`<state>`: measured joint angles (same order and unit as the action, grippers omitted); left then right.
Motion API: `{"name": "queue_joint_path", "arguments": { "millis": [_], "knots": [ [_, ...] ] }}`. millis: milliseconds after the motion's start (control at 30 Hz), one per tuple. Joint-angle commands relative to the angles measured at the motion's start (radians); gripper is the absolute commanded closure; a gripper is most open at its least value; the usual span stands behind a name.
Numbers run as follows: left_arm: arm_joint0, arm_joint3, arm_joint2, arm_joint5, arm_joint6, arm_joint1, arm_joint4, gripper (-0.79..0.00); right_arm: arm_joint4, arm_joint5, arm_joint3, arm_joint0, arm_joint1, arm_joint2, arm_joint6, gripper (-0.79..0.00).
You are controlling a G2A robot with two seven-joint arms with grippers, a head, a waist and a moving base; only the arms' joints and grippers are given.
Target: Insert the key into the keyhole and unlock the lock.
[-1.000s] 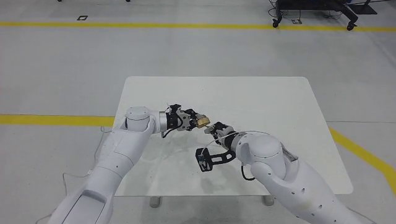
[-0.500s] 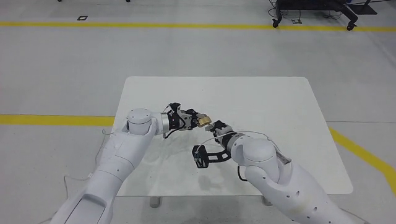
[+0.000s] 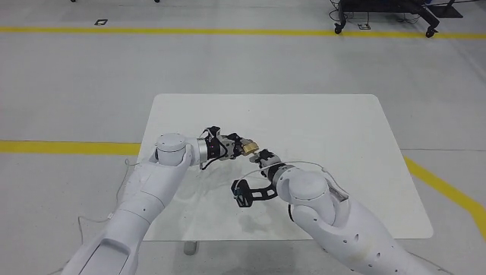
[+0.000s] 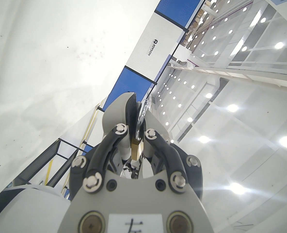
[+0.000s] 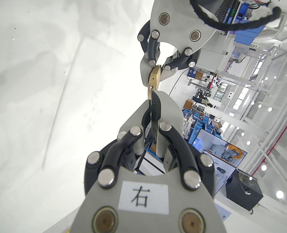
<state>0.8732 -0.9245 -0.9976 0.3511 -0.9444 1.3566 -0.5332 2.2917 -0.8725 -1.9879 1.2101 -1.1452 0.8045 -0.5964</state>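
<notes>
A small brass lock (image 3: 249,148) is held above the white table (image 3: 334,123), with my left gripper (image 3: 240,147) shut on it. From the left wrist view its brass body (image 4: 136,150) sits between the closed fingers (image 4: 114,115). My right gripper (image 5: 154,98) faces the lock (image 5: 154,77) end to end and is shut on the key. A length of the key's metal blade (image 5: 152,88) shows, meeting the keyhole on the lock's near end. The key's head is hidden between the pads. In the top view the right gripper (image 3: 263,159) is just to the lock's lower right.
Both arms meet over the table's middle, a little toward its front-left part. Bare tabletop (image 3: 342,184) lies to the right and behind. The floor around has yellow lines (image 3: 76,147); a dark cart (image 3: 387,5) stands far behind.
The right arm's wrist has swung slightly left and its gripper has edged closer to the lock. The left arm and the lock have stayed almost in place.
</notes>
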Motion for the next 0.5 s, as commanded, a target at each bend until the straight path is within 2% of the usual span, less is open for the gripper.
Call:
{"name": "queue_joint_path", "arguments": {
  "millis": [0, 467],
  "knots": [
    [0.0, 0.0, 0.001, 0.0, 0.003, 0.0, 0.0, 0.0, -0.002, -0.002, 0.006, -0.004, -0.004, -0.004, -0.006, 0.0],
    [-0.002, 0.002, 0.006, 0.004, 0.008, -0.001, -0.002, 0.0, -0.023, 0.026, 0.019, 0.0, -0.028, 0.005, -0.055, 0.0]
  ]
}}
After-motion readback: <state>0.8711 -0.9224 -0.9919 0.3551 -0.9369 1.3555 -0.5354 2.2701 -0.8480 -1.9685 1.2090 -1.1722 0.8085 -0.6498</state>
